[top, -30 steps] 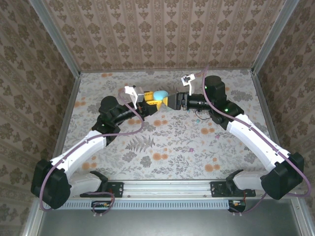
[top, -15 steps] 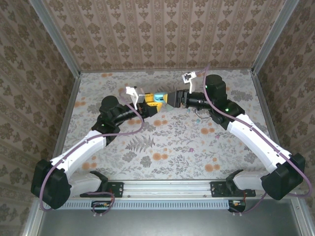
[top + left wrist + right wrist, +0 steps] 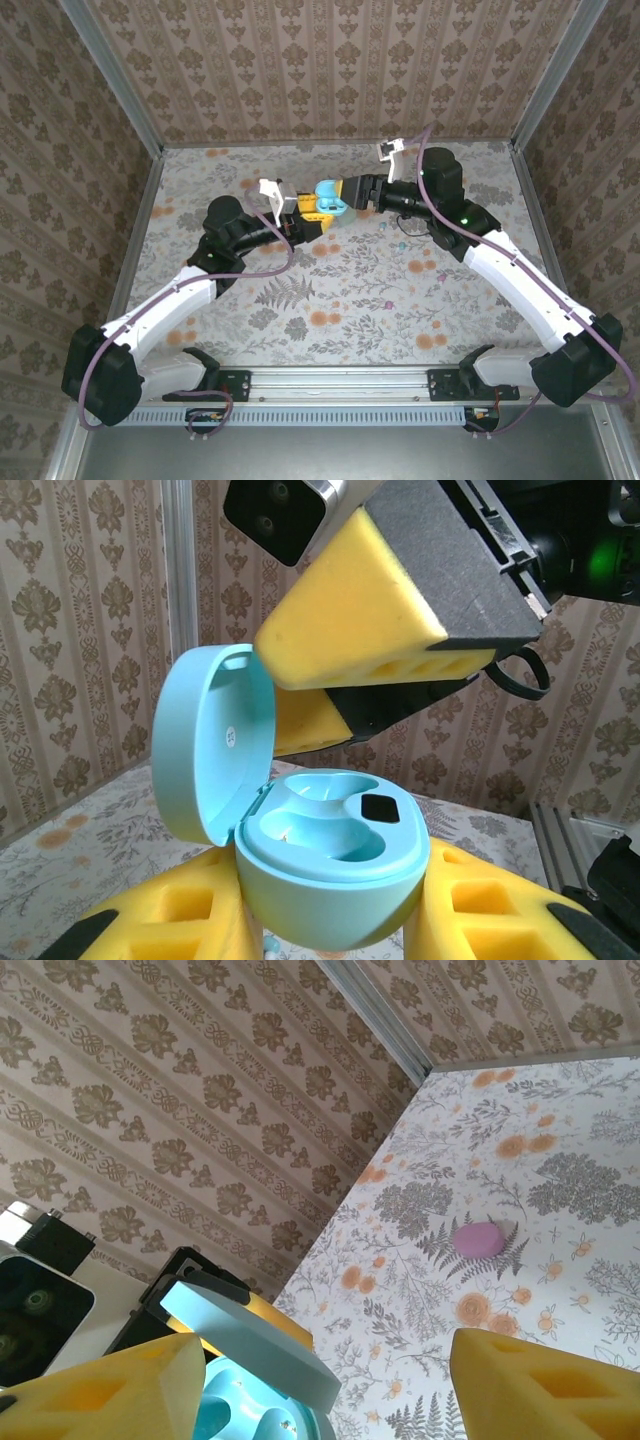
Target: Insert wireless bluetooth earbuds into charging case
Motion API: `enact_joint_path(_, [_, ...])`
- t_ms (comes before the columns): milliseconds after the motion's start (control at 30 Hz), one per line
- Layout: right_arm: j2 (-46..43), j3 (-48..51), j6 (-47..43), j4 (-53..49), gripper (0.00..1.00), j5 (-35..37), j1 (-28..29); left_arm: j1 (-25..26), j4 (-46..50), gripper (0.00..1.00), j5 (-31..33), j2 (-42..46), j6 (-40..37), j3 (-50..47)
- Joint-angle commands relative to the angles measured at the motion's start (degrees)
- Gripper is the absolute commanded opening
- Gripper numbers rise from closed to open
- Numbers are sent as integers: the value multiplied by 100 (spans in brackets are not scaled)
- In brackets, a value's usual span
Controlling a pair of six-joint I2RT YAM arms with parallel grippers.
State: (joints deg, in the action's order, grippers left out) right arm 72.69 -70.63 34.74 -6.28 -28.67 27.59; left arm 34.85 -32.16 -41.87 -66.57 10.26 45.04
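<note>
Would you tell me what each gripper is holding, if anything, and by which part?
The left gripper clamps the light-blue rounded plastic charging case by its lower body, lid open. The right gripper holds nothing; its jaws stand open near the lid.

No text, brand or number can be read anywhere. A tiny grey print inside the open lid (image 3: 205,780) of the charging case (image 3: 335,880) is too small to make out.
</note>
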Motion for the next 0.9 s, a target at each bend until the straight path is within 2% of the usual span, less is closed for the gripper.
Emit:
enact_joint_path(0, [-337, -180, 158, 70, 68, 121, -26, 57, -107, 32, 177, 172, -224, 74])
enact_joint_path(67, [-631, -164, 24, -10, 70, 371, -25, 57, -88, 31, 304, 183, -306, 34])
enact_joint_path(167, [-1239, 146, -359, -201, 70, 1232, -28, 57, -120, 31, 466, 222, -364, -39])
enact_joint_path(233, [-1587, 317, -574, -498, 66, 1771, -71, 56, -133, 31, 469, 230, -365, -54])
enact_joint_path(400, [-1695, 341, -678, -2344, 55, 3038, -489, 57, -262, 31, 469, 223, -271, -105])
enact_joint_path(467, [-1638, 535, -484, -2861, 52, 3046, -783, 55, -268, 31, 469, 231, -229, -118])
enact_joint_path(600, [-1474, 1179, 23, -3056, 49, 2294, -1332, 57, -268, 31, 459, 295, -156, -186])
enact_joint_path(733, [-1102, 1592, 64, -3013, 47, 2266, -1455, 57, -243, 31, 468, 275, -182, -203])
enact_joint_path(867, [-225, 1617, -119, -2874, 44, 2110, -1578, 57, -273, 31, 418, 197, -156, -158])
